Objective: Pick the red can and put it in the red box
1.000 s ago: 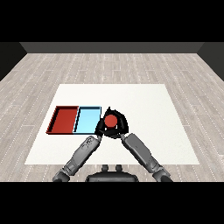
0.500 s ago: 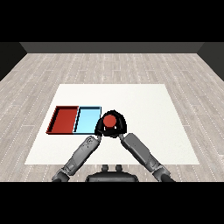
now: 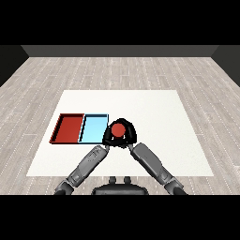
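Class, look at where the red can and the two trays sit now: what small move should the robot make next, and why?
Probably open the right hand and leave the red can to the left hand. The right robot hand curls round it just right of the light blue tray, and the red tray lies beyond that, with no can in it.

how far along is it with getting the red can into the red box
Done: the red can is grasped, with the right hand curled round it just right of the light blue tray. The left hand sits close against it; its hold is unclear. In hand: holding the can in place. Left: crossing the blue tray and releasing into the red tray, which holds nothing.
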Controlling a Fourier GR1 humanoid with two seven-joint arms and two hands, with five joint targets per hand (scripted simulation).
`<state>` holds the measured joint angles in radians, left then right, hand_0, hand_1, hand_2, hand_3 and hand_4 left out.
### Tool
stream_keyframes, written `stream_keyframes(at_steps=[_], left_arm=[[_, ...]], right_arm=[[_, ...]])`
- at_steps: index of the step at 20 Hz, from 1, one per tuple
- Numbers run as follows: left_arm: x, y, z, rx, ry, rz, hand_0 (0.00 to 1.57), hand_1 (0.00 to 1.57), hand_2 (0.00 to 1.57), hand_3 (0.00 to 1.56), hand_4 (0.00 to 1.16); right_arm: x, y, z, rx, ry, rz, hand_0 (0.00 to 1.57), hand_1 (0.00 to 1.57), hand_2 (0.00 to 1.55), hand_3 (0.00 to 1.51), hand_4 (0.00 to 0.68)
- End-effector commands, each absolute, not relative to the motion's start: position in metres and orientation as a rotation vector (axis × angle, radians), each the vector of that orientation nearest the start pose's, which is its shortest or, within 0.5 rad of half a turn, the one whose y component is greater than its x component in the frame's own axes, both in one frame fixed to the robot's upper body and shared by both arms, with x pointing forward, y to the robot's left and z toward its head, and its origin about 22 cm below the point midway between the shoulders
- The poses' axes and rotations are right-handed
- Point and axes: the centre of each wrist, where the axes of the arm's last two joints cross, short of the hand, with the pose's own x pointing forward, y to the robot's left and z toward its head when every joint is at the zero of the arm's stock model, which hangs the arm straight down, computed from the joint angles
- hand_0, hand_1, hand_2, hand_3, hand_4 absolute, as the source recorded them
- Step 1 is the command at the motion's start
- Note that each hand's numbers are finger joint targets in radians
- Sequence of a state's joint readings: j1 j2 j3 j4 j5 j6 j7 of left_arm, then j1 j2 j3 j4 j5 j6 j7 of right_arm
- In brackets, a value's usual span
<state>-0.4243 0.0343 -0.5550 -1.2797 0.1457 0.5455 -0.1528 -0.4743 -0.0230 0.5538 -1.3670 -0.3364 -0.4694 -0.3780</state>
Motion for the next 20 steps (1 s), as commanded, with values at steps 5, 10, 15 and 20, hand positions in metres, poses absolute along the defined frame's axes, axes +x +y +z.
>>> stream_keyframes(at_steps=[5,10,15,20], left_arm=[[0.303,0.059,0.029,-0.100,-1.801,-0.153,1.57,1.57,1.53,1.42,0.91],[0.287,0.057,0.030,-0.107,-1.822,-0.129,1.57,1.57,1.57,1.49,1.14],[0.290,0.043,0.021,-0.105,-1.825,-0.151,1.57,1.57,1.57,1.49,1.14],[0.298,0.057,0.029,-0.086,-1.839,-0.136,1.57,1.57,1.57,1.49,1.15]], right_arm=[[0.276,-0.055,0.054,0.399,-2.012,0.064,1.51,1.51,1.46,1.40,0.547],[0.279,-0.064,0.063,0.460,-1.984,0.060,0.76,0.76,0.61,0.00,0.000],[0.285,-0.059,0.066,0.464,-2.007,0.080,0.00,0.00,0.00,0.00,0.000],[0.276,-0.086,0.062,0.425,-2.043,0.111,0.00,0.00,0.00,0.00,0.000]])
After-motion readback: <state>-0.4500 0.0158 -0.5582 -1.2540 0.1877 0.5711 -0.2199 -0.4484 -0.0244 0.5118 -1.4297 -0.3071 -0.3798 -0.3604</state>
